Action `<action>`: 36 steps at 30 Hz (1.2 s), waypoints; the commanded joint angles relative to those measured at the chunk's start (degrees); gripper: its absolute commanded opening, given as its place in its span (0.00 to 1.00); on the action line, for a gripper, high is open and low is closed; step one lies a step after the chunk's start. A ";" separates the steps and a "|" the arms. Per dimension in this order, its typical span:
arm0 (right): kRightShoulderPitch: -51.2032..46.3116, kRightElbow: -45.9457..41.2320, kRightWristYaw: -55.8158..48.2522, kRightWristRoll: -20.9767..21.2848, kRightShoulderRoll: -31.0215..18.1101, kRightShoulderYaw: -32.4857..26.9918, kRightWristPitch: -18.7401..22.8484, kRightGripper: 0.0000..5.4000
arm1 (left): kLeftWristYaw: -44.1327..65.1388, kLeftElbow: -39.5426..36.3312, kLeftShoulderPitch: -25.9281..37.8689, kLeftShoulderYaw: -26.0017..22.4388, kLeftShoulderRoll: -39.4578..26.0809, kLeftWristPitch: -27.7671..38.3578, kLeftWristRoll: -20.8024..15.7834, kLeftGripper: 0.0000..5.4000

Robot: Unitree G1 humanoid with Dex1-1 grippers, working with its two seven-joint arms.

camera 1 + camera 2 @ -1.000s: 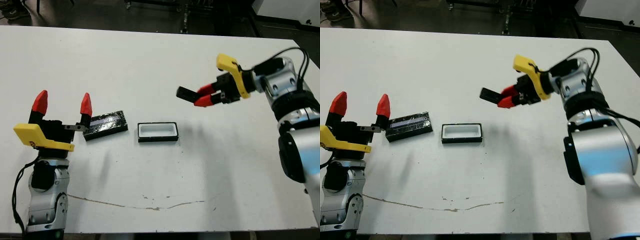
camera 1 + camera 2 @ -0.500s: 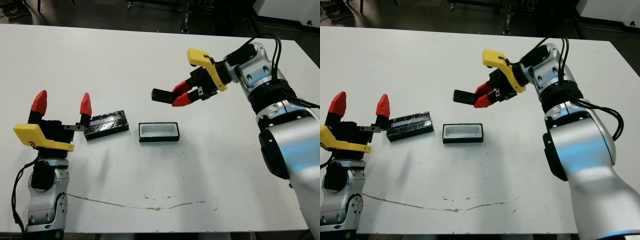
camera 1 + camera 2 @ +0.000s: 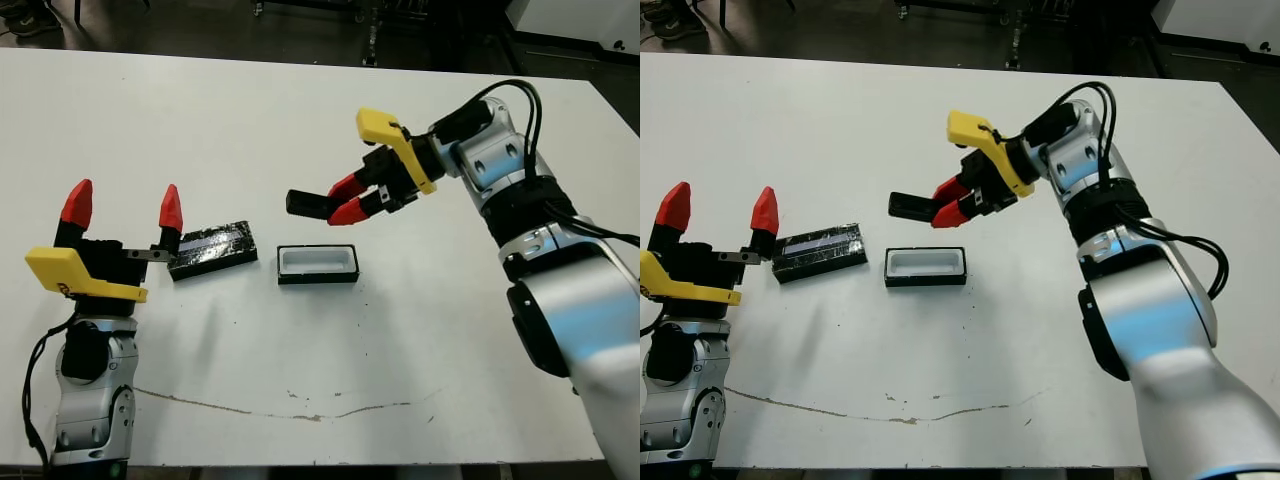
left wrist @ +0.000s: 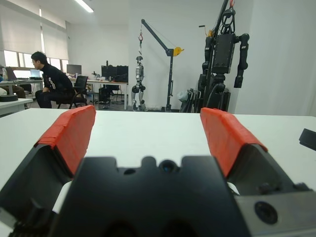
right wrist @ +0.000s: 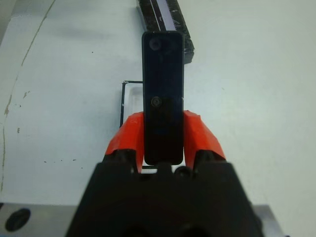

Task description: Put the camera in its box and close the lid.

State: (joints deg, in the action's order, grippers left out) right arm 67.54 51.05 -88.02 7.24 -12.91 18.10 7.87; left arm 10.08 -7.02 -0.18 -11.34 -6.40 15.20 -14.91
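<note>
— Where does it stand on the table (image 3: 300,110)?
— The right gripper (image 3: 352,200) is clamped on the camera (image 3: 307,204), above the box (image 3: 318,264) mid-table.
— And the left gripper (image 3: 122,209)?
— Fingers spread, empty, near the left edge beside the lid (image 3: 211,249).
— Next?
— Probably level the camera and lower it in.

The box (image 3: 317,264) lies near the middle of the surface (image 3: 300,120); the lid (image 3: 211,249) lies just to its left, apart from it; the left gripper (image 3: 121,207) stands left of the lid, close beside its end; the right gripper (image 3: 347,199) holds the camera (image 3: 308,204) above the surface, behind the box and slightly left of its middle.
</note>
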 commanded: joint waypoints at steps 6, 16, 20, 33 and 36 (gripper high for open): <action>-1.76 -1.10 -1.07 -0.70 0.68 2.13 1.22 0.31 | -0.39 -0.39 -0.91 -0.43 -0.35 -0.78 0.44 1.00; -2.76 -2.63 -1.46 -0.44 0.42 4.14 2.93 0.31 | -0.21 -0.56 -0.94 -0.61 -0.39 -0.99 0.49 1.00; -2.94 -3.19 -1.45 -0.42 0.34 4.70 3.60 0.31 | 0.33 -0.17 -0.91 -0.69 -0.67 -0.37 0.55 1.00; -3.74 -3.15 -0.11 0.44 -0.12 5.83 2.70 0.31 | -0.03 -0.27 -0.98 -0.83 -0.25 -0.34 0.76 1.00; -3.83 -2.56 -0.09 0.23 -0.04 5.66 1.96 0.31 | 0.40 -0.22 -0.99 -0.77 -0.29 -0.36 0.41 1.00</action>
State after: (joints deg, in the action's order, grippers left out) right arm 64.37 48.06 -88.45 7.47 -12.19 23.75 10.61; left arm 10.20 -7.49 -0.48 -12.11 -6.50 14.78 -14.58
